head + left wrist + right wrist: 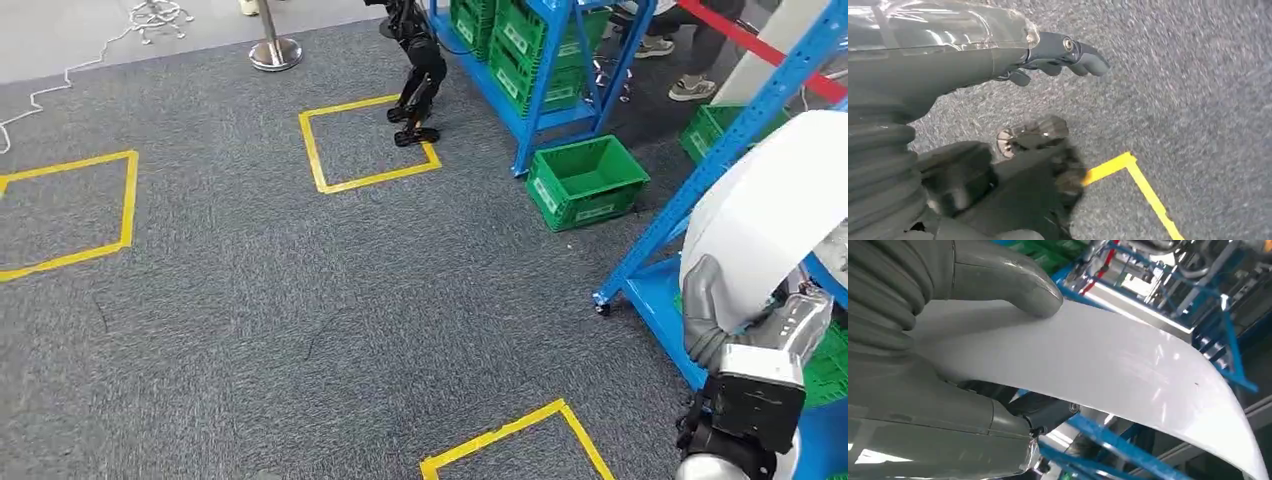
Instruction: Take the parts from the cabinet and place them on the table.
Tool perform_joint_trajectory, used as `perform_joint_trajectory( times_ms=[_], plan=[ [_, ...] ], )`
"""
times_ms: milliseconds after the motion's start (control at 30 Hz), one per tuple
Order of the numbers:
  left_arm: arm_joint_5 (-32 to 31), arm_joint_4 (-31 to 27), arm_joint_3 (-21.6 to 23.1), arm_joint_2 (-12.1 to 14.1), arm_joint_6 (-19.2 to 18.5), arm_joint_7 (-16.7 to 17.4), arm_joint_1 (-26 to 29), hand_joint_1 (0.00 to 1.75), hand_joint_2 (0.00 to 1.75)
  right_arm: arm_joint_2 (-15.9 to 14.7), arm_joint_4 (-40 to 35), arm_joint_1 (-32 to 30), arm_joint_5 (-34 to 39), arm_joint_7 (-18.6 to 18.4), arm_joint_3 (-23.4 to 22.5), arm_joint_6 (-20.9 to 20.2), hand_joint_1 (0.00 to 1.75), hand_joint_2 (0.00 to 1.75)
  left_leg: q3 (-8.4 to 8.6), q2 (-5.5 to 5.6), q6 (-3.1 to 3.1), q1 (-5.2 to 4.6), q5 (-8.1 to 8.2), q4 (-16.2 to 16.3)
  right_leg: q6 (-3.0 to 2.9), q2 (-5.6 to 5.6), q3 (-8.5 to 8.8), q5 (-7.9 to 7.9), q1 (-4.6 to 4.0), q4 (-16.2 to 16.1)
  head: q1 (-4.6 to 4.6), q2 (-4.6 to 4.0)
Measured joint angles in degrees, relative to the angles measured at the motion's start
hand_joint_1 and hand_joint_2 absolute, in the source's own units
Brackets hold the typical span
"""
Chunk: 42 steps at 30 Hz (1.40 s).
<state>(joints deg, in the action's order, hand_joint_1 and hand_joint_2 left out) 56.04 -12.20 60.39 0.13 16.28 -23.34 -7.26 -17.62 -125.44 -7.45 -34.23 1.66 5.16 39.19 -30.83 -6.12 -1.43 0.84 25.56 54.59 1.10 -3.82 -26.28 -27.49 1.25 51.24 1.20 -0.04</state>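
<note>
A large white curved part [770, 210] stands at the right of the head view, in front of the blue cabinet [700, 180]. My right hand [745, 320] grips its lower end. In the right wrist view the grey thumb [1018, 285] presses on the glossy white part [1108, 365], and dark fingers [1048, 412] lie under it. My left hand [1063, 55] hangs over the grey carpet with its fingers loosely bent and nothing in them.
A green crate [585, 180] sits on the floor beside a second blue rack [545, 60] loaded with green crates. A black legged robot [418, 70] stands at a yellow tape square [365, 140]. People's shoes [690, 88] and a stanchion base [272, 50] lie farther back.
</note>
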Motion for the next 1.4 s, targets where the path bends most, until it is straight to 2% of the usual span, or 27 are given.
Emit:
perform_joint_trajectory(
  times_ms=[33,167,200,267,333,400,467,500,533,600,667,700,733,767,800,867,933,967,1000,1033,1067,1100,1200,1233,1300,1367,1400],
  plan=[
    [0.0,0.0,0.0,-0.1,0.0,0.0,-0.2,0.00,1.75,0.0,0.0,0.0,0.0,0.0,0.0,0.0,1.75,1.75,0.29,-0.77,0.32,-0.59,0.70,-1.1,0.51,-0.15,0.08,-0.33,-0.20,0.2,0.53,0.00],
    [0.0,0.0,0.0,0.0,0.0,0.0,-0.2,0.00,1.75,0.0,0.0,0.1,0.0,0.2,0.5,0.0,1.75,1.75,0.11,2.25,2.38,-0.94,0.31,-1.6,1.76,-2.06,0.88,-0.41,0.33,-0.7,-0.39,0.00],
    [0.0,0.0,0.0,-0.1,0.1,0.0,-0.2,0.00,1.75,-0.1,0.0,0.2,0.0,0.2,0.7,0.0,1.75,1.75,0.31,3.08,2.83,-0.82,0.00,-1.9,1.97,0.32,0.64,-1.54,0.49,0.1,-0.89,0.00],
    [0.1,0.0,0.0,-0.1,0.1,0.0,-0.4,0.00,1.75,-0.2,0.0,0.1,0.0,0.3,0.8,0.0,1.75,1.75,0.33,4.50,3.38,-0.96,-0.34,-2.1,1.77,2.96,-3.16,-6.77,0.18,8.7,-1.75,0.00],
    [0.1,0.0,0.0,-0.1,0.1,0.0,-0.6,0.00,1.75,-0.2,0.0,0.1,0.0,0.3,1.0,0.0,1.75,1.75,0.24,6.17,3.67,-1.33,-0.49,-2.1,1.45,3.44,-8.18,-10.61,-0.13,19.1,-2.67,0.00],
    [0.1,0.0,0.0,-0.1,0.1,0.0,-0.5,0.00,1.75,-0.2,0.0,0.0,0.0,0.3,1.1,0.0,1.75,1.75,0.27,8.22,3.84,-1.53,-0.64,-2.1,0.74,3.63,-8.83,-8.70,-0.43,19.3,-3.23,0.00],
    [0.1,0.0,0.0,-0.1,0.1,0.0,-0.5,0.00,1.75,-0.2,0.0,0.0,0.0,0.3,1.3,0.0,1.75,1.75,0.43,10.08,3.76,-1.54,-0.83,-2.1,0.01,4.59,-4.63,-3.17,-0.73,9.7,-3.50,0.00],
    [0.1,0.0,0.0,-0.2,0.1,0.0,-0.5,0.00,1.75,-0.2,0.0,0.1,0.0,0.4,1.3,0.0,1.75,1.75,0.52,10.95,3.65,-1.49,-0.90,-2.1,-0.30,6.27,-1.93,-0.74,-0.76,4.1,-3.67,0.00],
    [0.1,0.0,0.0,-0.2,0.1,0.0,-0.5,0.00,1.75,-0.3,0.0,0.1,0.0,0.4,1.3,0.0,1.75,1.75,0.43,11.72,3.41,-1.72,-0.98,-2.0,-0.52,8.62,-0.51,-0.10,-0.84,0.5,-3.91,0.00],
    [0.1,0.0,0.0,-0.3,0.1,0.0,-0.5,0.00,1.75,-0.3,0.0,0.2,-0.1,0.4,1.5,0.0,1.75,1.75,-0.08,13.22,2.84,-1.60,-1.19,-2.0,-0.37,7.47,-0.37,-0.13,-0.81,-0.1,-3.67,0.00],
    [0.1,0.0,0.0,-0.3,0.0,0.1,-0.2,0.00,1.75,-0.3,0.0,0.4,-0.1,0.4,1.6,0.0,1.75,1.75,-0.55,14.38,2.15,-1.51,-1.55,-2.2,-0.95,6.17,-0.15,0.35,-0.86,-0.3,-3.63,0.00],
    [0.1,0.0,0.0,-0.2,0.0,0.1,0.0,0.00,1.75,-0.4,0.0,0.6,-0.1,0.4,1.7,0.0,1.75,1.75,-0.64,11.64,2.20,-1.50,-0.95,-1.5,-1.24,5.35,-0.13,0.81,-0.69,-0.7,-3.56,0.00],
    [0.1,0.0,0.0,-0.2,0.0,0.1,0.0,0.00,1.75,-0.3,0.0,0.6,-0.1,0.4,1.7,0.0,1.75,1.75,-1.91,7.03,1.94,-1.83,1.06,0.8,-1.47,4.98,-0.20,0.94,-0.77,-0.8,-3.06,0.00],
    [0.1,0.0,0.0,-0.2,0.0,0.2,-0.1,0.00,1.75,-0.4,-0.1,0.5,-0.2,0.4,1.7,0.0,1.75,1.75,-4.28,5.75,1.57,-1.51,4.11,5.8,-1.58,4.36,-0.37,1.01,-0.82,-0.8,-2.49,0.00],
    [0.1,0.0,0.0,-0.2,0.0,0.2,-0.1,0.00,1.75,-0.5,0.0,0.5,-0.3,0.4,1.8,0.0,1.75,1.75,-6.93,5.71,1.30,-1.25,6.75,11.6,-1.59,3.70,-0.41,1.01,-0.82,-0.8,-2.29,0.00],
    [0.1,0.0,0.0,-0.3,0.0,0.3,-0.1,0.00,1.75,-0.5,0.0,0.5,-0.6,0.4,1.9,0.0,1.75,1.75,-10.46,6.01,0.77,-0.72,8.94,19.0,-1.51,2.38,-0.43,0.95,-0.75,-0.8,-1.61,0.00],
    [0.1,0.0,0.0,-0.3,0.0,0.3,0.0,0.00,1.75,-0.5,0.0,0.5,-0.8,0.4,2.0,0.0,1.75,1.75,-8.39,5.79,0.41,-0.30,5.94,15.1,-1.27,1.25,-0.29,0.79,-0.70,-0.8,-1.22,0.00],
    [0.1,0.0,0.0,-0.3,0.0,0.3,0.0,0.00,1.75,-0.5,0.0,0.5,-1.1,0.4,2.1,0.0,1.75,1.75,-4.93,4.92,0.30,-0.20,3.03,8.7,-0.99,0.67,-0.10,0.62,-0.59,-0.8,-1.03,0.00],
    [0.0,0.0,0.0,-0.3,0.0,0.3,-0.1,0.00,1.75,-0.5,0.0,0.6,-1.2,0.4,2.2,0.0,1.75,1.75,-1.62,2.85,0.26,-0.22,0.94,2.9,-0.74,0.25,0.18,0.46,-0.51,-0.8,-0.87,0.00],
    [0.0,0.0,0.0,-0.4,0.0,0.3,-0.2,0.00,1.75,-0.5,0.0,0.6,-1.3,0.3,2.3,0.0,1.75,1.75,0.58,-0.67,0.14,-0.42,0.57,-0.7,-0.34,0.02,0.45,0.23,-0.74,-0.8,-0.46,0.00],
    [0.0,0.0,0.0,-0.4,-0.1,0.4,-0.3,0.00,1.75,-0.5,0.0,0.6,-1.4,0.3,2.3,0.0,1.75,1.75,0.91,0.59,0.80,-0.56,0.63,-1.7,0.15,-0.21,0.41,-0.08,-0.88,-0.5,-0.04,0.00],
    [0.0,0.0,0.0,-0.4,-0.1,0.4,-0.3,0.00,1.75,-0.6,0.0,0.6,-1.7,0.2,2.4,0.0,1.75,1.75,0.70,0.92,1.37,-0.76,0.60,-1.7,0.37,-0.91,0.69,-0.01,-0.84,-0.7,-0.82,0.00],
    [-0.1,0.0,0.0,-0.4,-0.1,0.4,-0.2,0.00,1.75,-0.6,0.0,0.6,-1.7,0.1,2.6,0.0,1.75,1.75,1.04,3.43,2.72,-0.92,0.24,-2.2,1.36,-2.16,1.37,-0.67,-0.17,-1.1,-1.07,0.00],
    [-0.1,0.0,0.0,-0.4,-0.1,0.4,-0.3,0.00,1.75,-0.7,0.0,0.6,-1.8,0.1,2.8,0.0,1.75,1.75,1.13,4.07,3.06,-0.92,0.05,-2.4,1.46,0.13,0.91,-2.31,-0.06,0.8,-1.42,0.00],
    [-0.2,0.0,0.0,-0.4,-0.1,0.4,-0.5,0.00,1.75,-0.8,0.0,0.5,-1.7,0.1,2.8,0.0,1.75,1.75,1.07,5.48,3.60,-1.00,-0.31,-2.7,1.49,2.95,-3.73,-7.60,-0.24,10.6,-2.30,0.00],
    [-0.2,0.0,0.0,-0.4,-0.1,0.5,-0.3,0.00,1.75,-0.8,0.0,0.4,-1.7,0.1,3.1,0.0,1.75,1.75,0.99,7.16,3.87,-1.32,-0.49,-2.7,1.24,3.52,-8.61,-10.59,-0.34,20.2,-3.27,0.00],
    [-0.2,0.0,0.0,-0.4,-0.1,0.5,-0.2,0.00,1.75,-0.8,0.1,0.4,-1.7,0.1,3.2,0.0,1.75,1.75,1.07,8.07,3.90,-1.45,-0.53,-2.7,0.92,3.58,-8.97,-9.64,-0.40,20.3,-3.52,0.00]
  ],
)
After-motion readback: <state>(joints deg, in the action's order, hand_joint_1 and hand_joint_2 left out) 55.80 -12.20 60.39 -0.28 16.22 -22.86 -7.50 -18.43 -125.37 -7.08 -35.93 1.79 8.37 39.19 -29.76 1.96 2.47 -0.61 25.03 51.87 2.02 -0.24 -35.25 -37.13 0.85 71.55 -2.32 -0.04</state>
